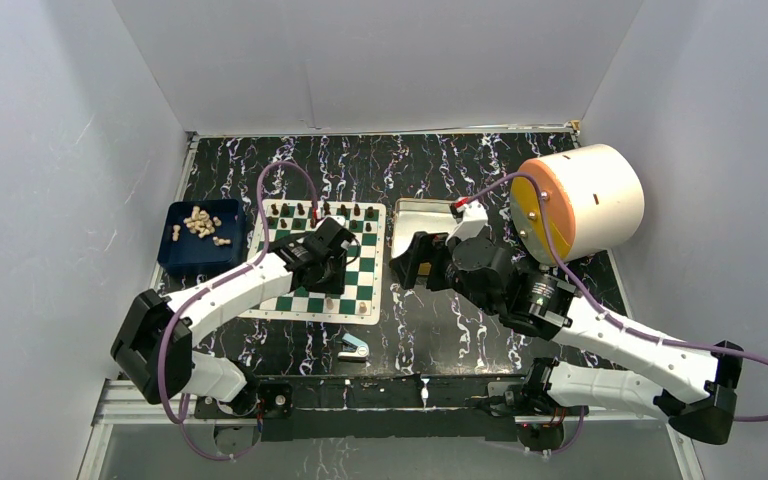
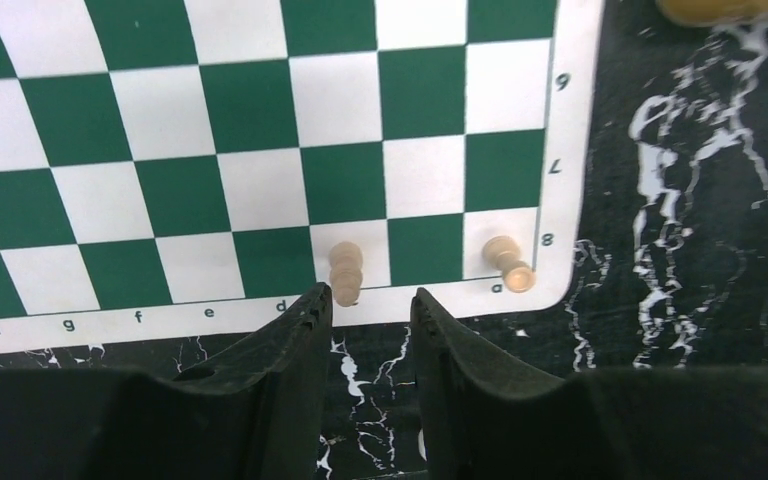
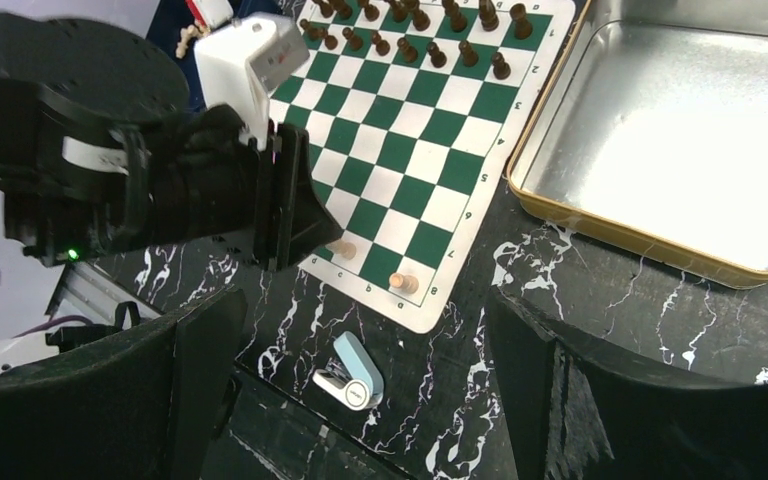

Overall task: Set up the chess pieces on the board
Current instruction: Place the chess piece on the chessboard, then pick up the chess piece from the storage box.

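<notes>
Left gripper (image 2: 368, 300) narrowly parted, gripping nothing, a pale piece (image 2: 345, 272) just beyond it on the board (image 2: 260, 180); right gripper (image 3: 365, 300) gapes wide

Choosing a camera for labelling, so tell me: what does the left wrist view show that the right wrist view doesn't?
Only the left wrist view: the narrow gap between the fingers of the left gripper, empty, with a pale piece close ahead. Only the right wrist view: the dark pieces lined up at the far side, the silver tin and the blue-and-white stapler-like object. Both: the board, that pale piece and a second pale piece at the corner.
</notes>
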`<action>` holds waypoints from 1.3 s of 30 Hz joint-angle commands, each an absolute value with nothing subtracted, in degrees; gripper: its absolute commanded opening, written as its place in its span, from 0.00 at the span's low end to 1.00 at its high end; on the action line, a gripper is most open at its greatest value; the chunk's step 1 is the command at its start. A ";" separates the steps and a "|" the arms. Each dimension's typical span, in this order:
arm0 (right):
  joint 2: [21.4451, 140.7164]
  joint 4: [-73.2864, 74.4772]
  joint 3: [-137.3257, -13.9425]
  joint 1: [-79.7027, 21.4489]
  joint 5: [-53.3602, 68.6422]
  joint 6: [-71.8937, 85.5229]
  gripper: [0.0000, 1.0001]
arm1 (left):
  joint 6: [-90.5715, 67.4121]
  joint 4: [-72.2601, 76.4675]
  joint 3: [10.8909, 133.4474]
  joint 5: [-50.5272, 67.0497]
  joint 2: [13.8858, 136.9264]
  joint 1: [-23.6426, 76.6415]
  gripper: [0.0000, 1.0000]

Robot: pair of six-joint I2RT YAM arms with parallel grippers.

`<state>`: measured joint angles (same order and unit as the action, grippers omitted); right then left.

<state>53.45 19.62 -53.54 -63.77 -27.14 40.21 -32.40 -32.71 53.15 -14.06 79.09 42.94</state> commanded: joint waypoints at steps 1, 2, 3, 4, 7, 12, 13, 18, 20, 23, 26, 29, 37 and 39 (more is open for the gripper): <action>53.47 18.20 -53.24 -63.63 -25.51 39.75 0.99 | -33.21 -36.31 57.88 -14.85 77.08 43.17 0.34; 53.52 18.64 -53.07 -63.63 -25.44 40.40 0.99 | -33.53 -36.37 58.73 -14.31 77.08 43.16 0.34; 53.52 19.24 -52.90 -63.63 -25.55 41.03 0.99 | -33.90 -36.22 59.57 -13.64 77.23 43.18 0.34; 53.53 19.66 -52.72 -63.59 -25.39 41.42 0.99 | -34.04 -36.10 60.37 -13.14 77.49 43.16 0.35; 53.06 20.26 -52.07 -63.58 -24.74 41.89 0.99 | -33.70 -36.85 64.18 -13.72 78.59 42.95 0.35; 51.31 19.82 -50.55 -63.61 -24.52 41.86 0.99 | -30.41 -40.17 70.63 -16.21 81.21 38.40 0.37; 51.14 19.78 -50.33 -63.63 -24.48 41.77 0.99 | -29.61 -40.51 71.70 -15.19 81.81 36.44 0.37; 50.63 19.69 -50.04 -63.59 -23.53 40.81 0.99 | -24.88 -42.56 76.90 -15.36 83.84 26.09 0.35; 50.48 19.64 -49.70 -63.63 -23.08 40.63 0.99 | -23.22 -42.92 78.42 -15.55 84.59 21.16 0.35; 50.18 19.69 -49.28 -63.63 -21.71 40.48 0.99 | -20.98 -41.92 79.65 -15.47 85.13 14.14 0.35; 49.78 19.36 -48.75 -63.63 -20.94 40.28 0.99 | -19.99 -38.87 80.28 -15.76 86.06 6.16 0.36; 49.09 19.35 -48.31 -63.63 -21.46 40.18 0.99 | -20.77 -36.56 82.40 -12.34 89.51 -2.99 0.36; 47.94 19.09 -49.53 -63.63 -25.65 36.87 0.99 | -21.22 -33.12 90.44 -11.97 98.38 -11.46 0.33; 48.39 18.97 -49.83 -63.63 -26.67 36.17 0.99 | -21.44 -31.79 90.35 -12.16 99.84 -12.53 0.33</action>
<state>48.80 21.28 -48.12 -63.77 -23.27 38.79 -21.63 -34.39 88.18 -12.34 99.44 -11.44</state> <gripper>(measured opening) 0.985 0.328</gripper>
